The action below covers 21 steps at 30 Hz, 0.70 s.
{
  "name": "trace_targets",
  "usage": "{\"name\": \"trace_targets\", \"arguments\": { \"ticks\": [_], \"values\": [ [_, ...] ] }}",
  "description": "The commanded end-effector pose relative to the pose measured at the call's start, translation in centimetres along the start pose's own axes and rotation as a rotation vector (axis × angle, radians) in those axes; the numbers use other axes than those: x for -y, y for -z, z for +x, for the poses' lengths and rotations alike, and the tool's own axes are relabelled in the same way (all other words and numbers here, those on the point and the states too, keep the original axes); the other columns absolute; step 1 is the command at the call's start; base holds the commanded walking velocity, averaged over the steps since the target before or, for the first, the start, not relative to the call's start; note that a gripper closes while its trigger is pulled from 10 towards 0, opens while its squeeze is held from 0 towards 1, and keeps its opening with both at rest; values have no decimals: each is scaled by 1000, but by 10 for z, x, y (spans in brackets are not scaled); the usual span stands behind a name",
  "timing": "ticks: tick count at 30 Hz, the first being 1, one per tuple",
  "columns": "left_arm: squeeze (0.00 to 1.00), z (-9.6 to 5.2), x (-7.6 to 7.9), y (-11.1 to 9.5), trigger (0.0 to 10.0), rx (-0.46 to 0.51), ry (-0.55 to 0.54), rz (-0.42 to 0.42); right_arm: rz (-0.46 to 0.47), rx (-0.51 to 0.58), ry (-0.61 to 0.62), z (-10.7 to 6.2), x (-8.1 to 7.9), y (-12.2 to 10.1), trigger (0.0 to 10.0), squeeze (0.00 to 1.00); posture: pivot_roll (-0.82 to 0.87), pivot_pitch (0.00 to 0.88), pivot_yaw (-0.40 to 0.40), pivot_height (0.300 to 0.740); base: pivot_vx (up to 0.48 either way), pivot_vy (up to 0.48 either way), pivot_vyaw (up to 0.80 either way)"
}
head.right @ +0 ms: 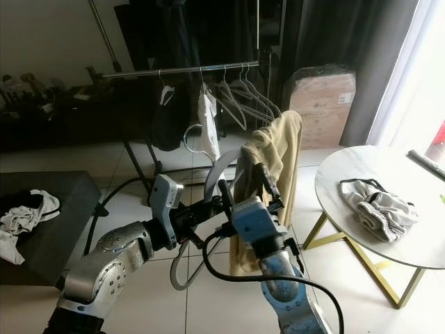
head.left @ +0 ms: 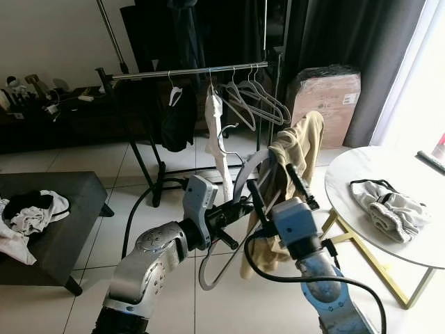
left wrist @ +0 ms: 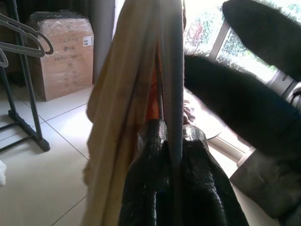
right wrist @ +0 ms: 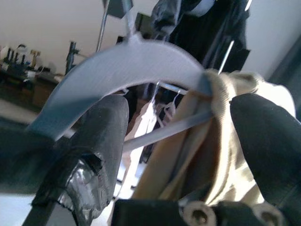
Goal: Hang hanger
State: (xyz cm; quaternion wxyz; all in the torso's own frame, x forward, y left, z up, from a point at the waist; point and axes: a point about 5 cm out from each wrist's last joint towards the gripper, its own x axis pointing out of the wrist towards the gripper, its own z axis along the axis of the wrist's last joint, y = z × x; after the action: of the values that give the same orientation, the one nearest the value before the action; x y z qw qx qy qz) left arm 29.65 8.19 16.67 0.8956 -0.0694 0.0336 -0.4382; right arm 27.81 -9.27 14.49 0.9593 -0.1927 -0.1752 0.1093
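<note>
The left pincer point(head.left: 240, 203), at the centre of the frame, is clamped tight on the grey hanger point(head.left: 243, 174); in its wrist view both black fingers point(left wrist: 146, 188) press the grey bar between them. The right pincer point(head.left: 278, 182), just beside it, stands with fingers spread either side of the hanger's arm and the tan garment point(head.left: 295, 149) draped over it. The hanger is in mid-air at centre frame, below and in front of the clothes rail point(head.left: 188, 71) in the upper middle, where empty hangers point(head.left: 257, 97) dangle. A round table point(head.left: 341, 181) at right carries a crumpled cloth point(head.left: 388, 209).
</note>
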Motion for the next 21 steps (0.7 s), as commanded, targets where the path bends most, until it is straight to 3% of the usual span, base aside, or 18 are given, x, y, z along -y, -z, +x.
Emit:
{"name": "trace_targets", "arguments": {
  "ticks": [1,12,21],
  "values": [
    [0,3,6,-18,10000,67,44,44,-7,3,-16,2,-4,0,10000,0,-62,41,72,740,0,0,0],
    [0,5,13,-18,10000,70,66,43,-57,2,113,21,13,5,10000,0,-54,43,71,740,0,0,0],
    [0,3,11,-16,10000,60,54,49,-87,-33,239,18,28,10,10000,0,-52,46,69,740,0,0,0]
  ]
}}
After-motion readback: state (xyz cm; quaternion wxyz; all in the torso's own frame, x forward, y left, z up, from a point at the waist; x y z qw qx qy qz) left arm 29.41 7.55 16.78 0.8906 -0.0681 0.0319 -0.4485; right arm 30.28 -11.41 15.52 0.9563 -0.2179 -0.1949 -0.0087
